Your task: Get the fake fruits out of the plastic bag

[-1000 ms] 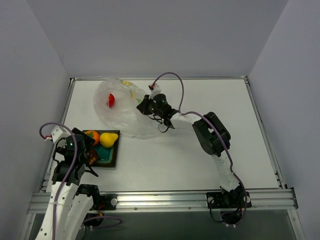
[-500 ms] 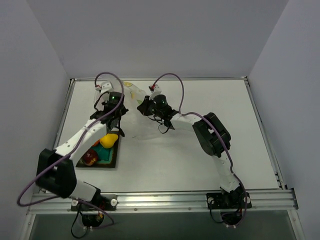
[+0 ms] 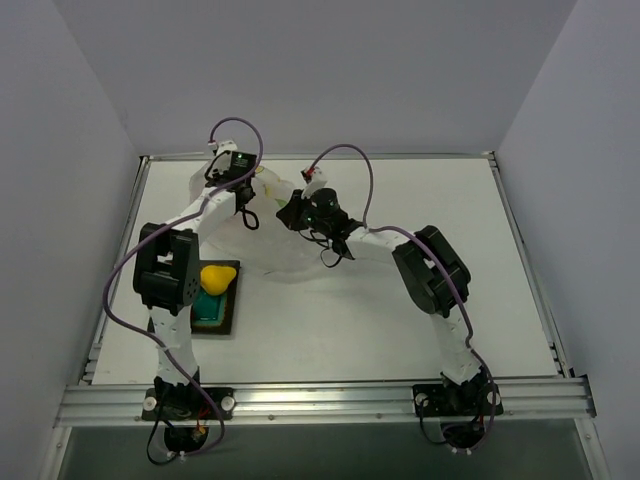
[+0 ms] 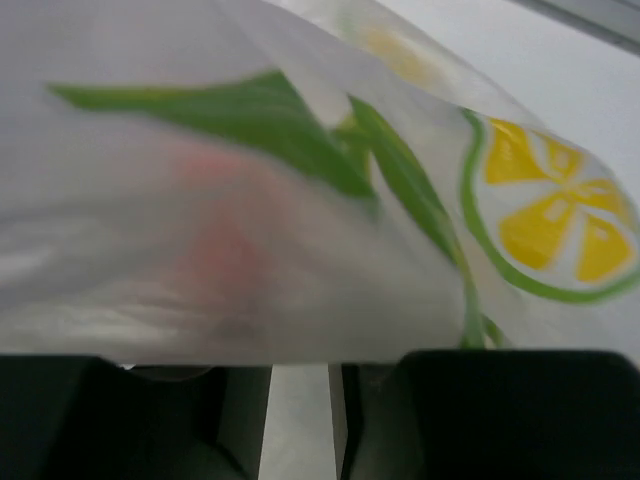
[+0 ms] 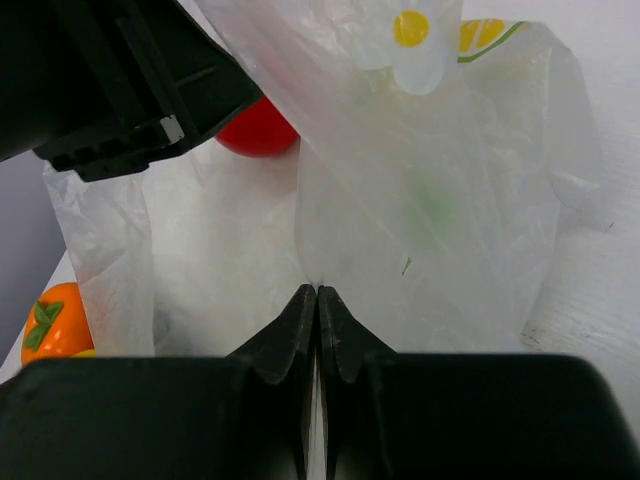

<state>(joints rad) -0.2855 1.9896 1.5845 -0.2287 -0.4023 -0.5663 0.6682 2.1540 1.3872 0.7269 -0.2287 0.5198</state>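
The plastic bag (image 3: 262,243) lies at the far left of the table, whitish with green and yellow prints. My right gripper (image 3: 290,213) is shut on a fold of its film (image 5: 317,292). My left gripper (image 3: 244,205) is at the bag's far side. In its wrist view the bag film (image 4: 300,200) drapes over its fingertips and hides them, and the jaws stand a little apart (image 4: 303,375). The red round fruit (image 5: 258,128) lies in the bag by the left gripper's black body (image 5: 120,80). It shows as a red blur (image 4: 215,240). The yellow pear (image 3: 216,276) lies on the tray. The orange fruit (image 5: 55,320) is outside the bag.
The green tray with a dark rim (image 3: 216,312) sits left of centre, partly under the left arm's elbow (image 3: 165,268). That arm hides the dark red fruit. Grey walls close in the table at the left, back and right. A metal rail (image 3: 320,398) runs along the near edge.
My left arm has swung from the tray up to the bag's far side. A dark red fruit on the tray was left there. The right gripper kept its hold.
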